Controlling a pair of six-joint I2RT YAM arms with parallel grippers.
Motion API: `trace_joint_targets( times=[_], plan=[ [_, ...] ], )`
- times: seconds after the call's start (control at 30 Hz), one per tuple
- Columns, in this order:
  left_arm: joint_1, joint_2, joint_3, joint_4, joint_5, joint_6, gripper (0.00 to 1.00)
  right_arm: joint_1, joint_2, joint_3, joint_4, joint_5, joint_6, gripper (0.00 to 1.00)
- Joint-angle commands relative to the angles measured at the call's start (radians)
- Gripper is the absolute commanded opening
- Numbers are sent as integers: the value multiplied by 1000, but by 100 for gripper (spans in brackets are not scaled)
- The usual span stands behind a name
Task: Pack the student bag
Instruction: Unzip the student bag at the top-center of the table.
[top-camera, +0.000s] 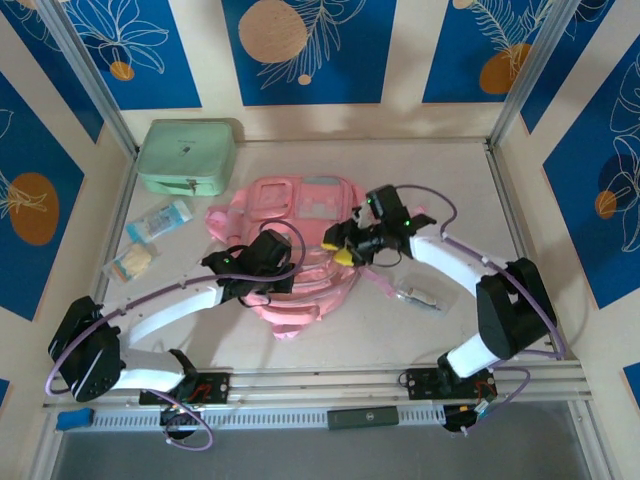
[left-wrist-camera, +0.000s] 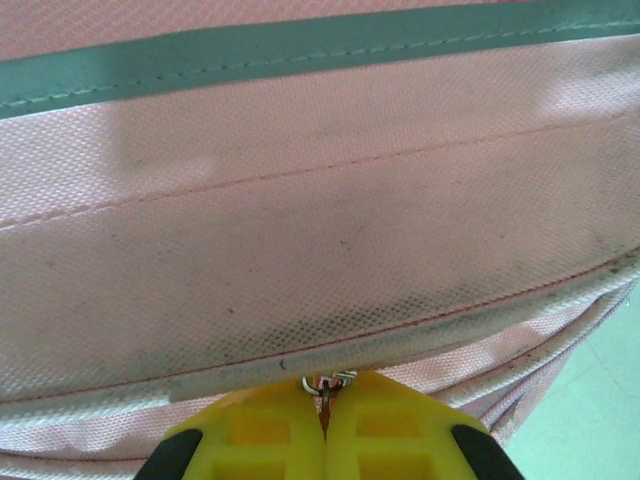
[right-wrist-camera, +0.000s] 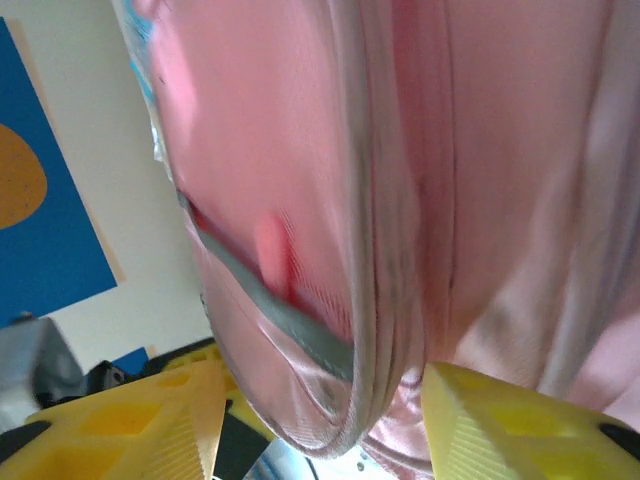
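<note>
top: high, looking down over table (top-camera: 350, 345) | wrists: close against student bag (left-wrist-camera: 320, 200) (pink fabric shared by all)

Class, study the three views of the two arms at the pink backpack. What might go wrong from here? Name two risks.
1. The left gripper is shut on just the small zip pull of the student bag; that thin ring may slip out.
2. The right gripper stands open around a loose fold, so the bag is probably unsteadied and may drag or bunch if the zip is tugged.

Mint green case (top-camera: 187, 156) far left; blue packet (top-camera: 160, 219), yellowish packet (top-camera: 133, 263) nearer.
</note>
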Motion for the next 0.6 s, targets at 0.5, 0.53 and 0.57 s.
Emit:
trace_joint_targets(
  times=[0.5,0.53,0.57],
  plan=[
    [5,-34,-7,-52,29,22,0,32,-3,46,29,130,11,0],
    [5,-47,-19,-65,30,25,0,12,-11,54,-1,107,-24,0],
    [5,-63,-30,-88,21,28,0,-11,-18,60,-28,75,-64,0]
  ],
)
